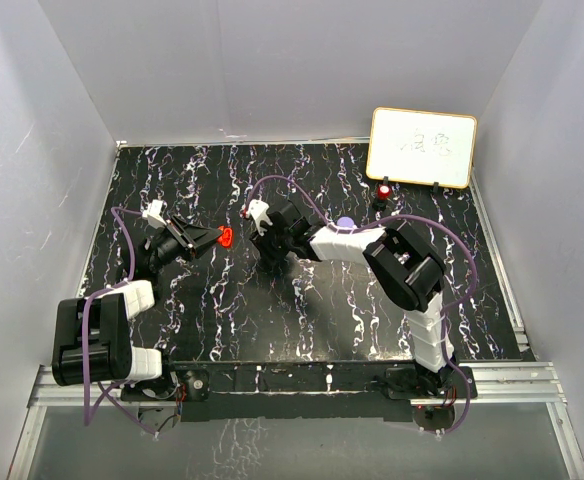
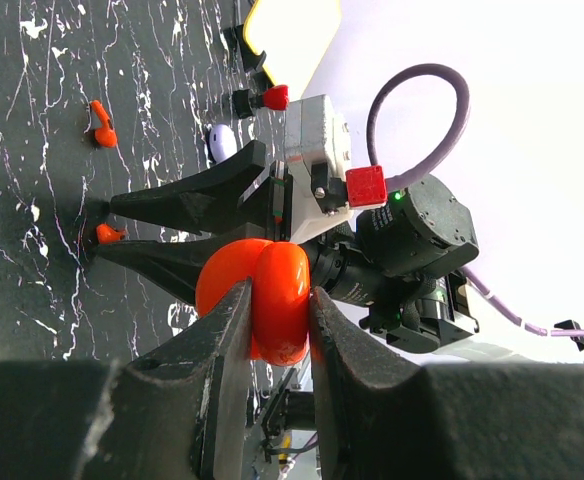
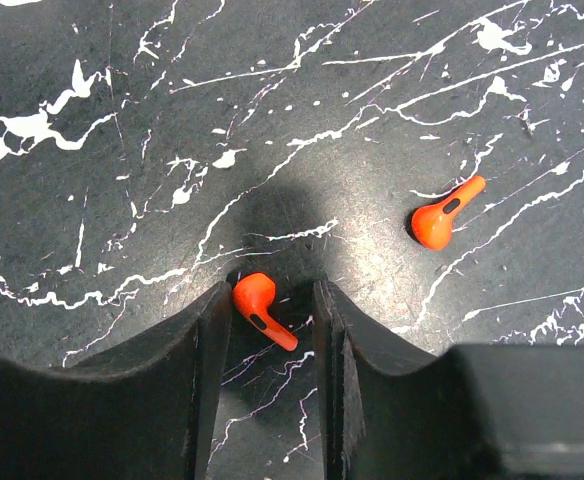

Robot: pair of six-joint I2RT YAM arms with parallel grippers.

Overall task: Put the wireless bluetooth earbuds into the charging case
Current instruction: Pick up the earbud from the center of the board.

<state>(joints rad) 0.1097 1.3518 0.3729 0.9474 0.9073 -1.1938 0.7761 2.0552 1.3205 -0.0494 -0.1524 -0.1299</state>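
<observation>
**A:** What does the overhead view give?

**B:** The left arm sits folded at the near left, with its forearm angled toward the middle of the table. The left gripper is clamped on a red case. The right arm stretches leftward across the middle, and its wrist is bent down close beside that case.

**A:** And the left wrist camera?

**B:** Its two fingers press the red case from both sides, jaws closed on it. Beyond the case, the right gripper points its tips down at a slant toward the table, with an orange earbud between them. A second earbud lies apart on the surface. A pale purple case sits farther off.

**A:** The right wrist camera?

**B:** The jaws stand narrowly apart and straddle the earbud, which lies flat on the table. Its head touches one finger, and a gap shows beside the other. The second earbud lies off to the side, clear of both fingers.
</observation>
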